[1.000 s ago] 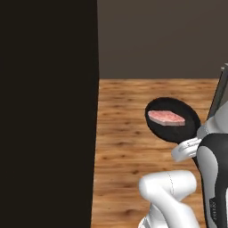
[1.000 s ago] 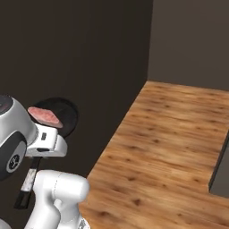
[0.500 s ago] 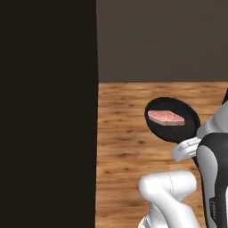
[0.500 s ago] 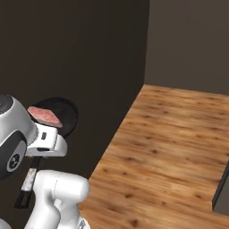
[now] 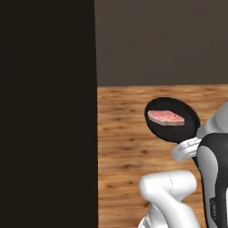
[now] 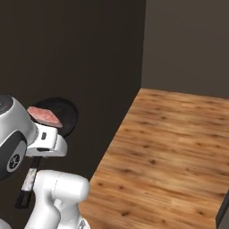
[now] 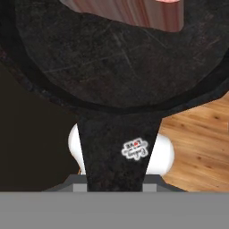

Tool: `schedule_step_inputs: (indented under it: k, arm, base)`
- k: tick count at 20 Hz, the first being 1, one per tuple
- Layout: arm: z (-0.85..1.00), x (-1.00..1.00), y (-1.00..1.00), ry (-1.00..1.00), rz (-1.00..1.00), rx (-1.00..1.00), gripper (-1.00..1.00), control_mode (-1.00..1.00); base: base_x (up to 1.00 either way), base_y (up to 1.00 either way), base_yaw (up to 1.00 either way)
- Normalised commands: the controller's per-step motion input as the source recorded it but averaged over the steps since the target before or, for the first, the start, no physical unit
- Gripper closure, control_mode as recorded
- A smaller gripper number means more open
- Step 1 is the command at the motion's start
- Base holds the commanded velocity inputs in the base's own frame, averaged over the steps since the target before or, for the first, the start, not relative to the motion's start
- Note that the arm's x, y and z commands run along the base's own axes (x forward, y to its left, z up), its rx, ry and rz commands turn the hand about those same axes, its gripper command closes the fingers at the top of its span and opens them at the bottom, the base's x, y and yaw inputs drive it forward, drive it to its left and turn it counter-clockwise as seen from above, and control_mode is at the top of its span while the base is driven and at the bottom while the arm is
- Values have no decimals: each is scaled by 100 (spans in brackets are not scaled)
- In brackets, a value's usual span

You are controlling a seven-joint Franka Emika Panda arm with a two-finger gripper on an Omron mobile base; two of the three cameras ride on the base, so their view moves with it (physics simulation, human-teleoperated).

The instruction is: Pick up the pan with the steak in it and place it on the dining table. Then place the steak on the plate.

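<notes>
The black pan point(image 5: 173, 119) hangs level above the wooden floor, held out in front of the arm. The pink-red steak point(image 5: 165, 117) lies flat in its middle. My gripper point(image 5: 186, 148) is shut on the pan's handle at the rim nearest the arm. From the other side, the pan point(image 6: 65, 117) and steak point(image 6: 44, 116) sit just above the white hand. In the hand view the pan point(image 7: 112, 53) is close up, its handle point(image 7: 117, 147) runs down between my fingers, and the steak point(image 7: 134, 11) shows at the top edge. The dining table and plate are out of view.
A tall dark cabinet front point(image 5: 44, 111) stands along the left. Wooden floor point(image 6: 170, 147) stretches ahead to a grey-brown wall point(image 5: 160, 40). A dark edge point(image 6: 223, 214) shows at the lower right corner of the right base view.
The whole picture has shifted, so the base has moved. The dark object at the right has slid almost out of the right base view. The pan stays in the same grip.
</notes>
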Motion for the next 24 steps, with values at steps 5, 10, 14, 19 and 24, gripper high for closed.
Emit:
schedule_step_inputs:
  k: [5, 10, 14, 19, 24]
  arm:
    - [0, 0, 0, 0, 0, 0, 100, 100]
    - [0, 0, 0, 0, 0, 0, 100, 100]
    - [0, 0, 0, 0, 0, 0, 100, 100]
    - [0, 0, 0, 0, 0, 0, 100, 100]
    - [0, 0, 0, 0, 0, 0, 100, 100]
  base:
    - [15, 5, -1]
    - [10, 3, -1]
    - [83, 21, -8]
    - [100, 22, -9]
    - [100, 29, -9]
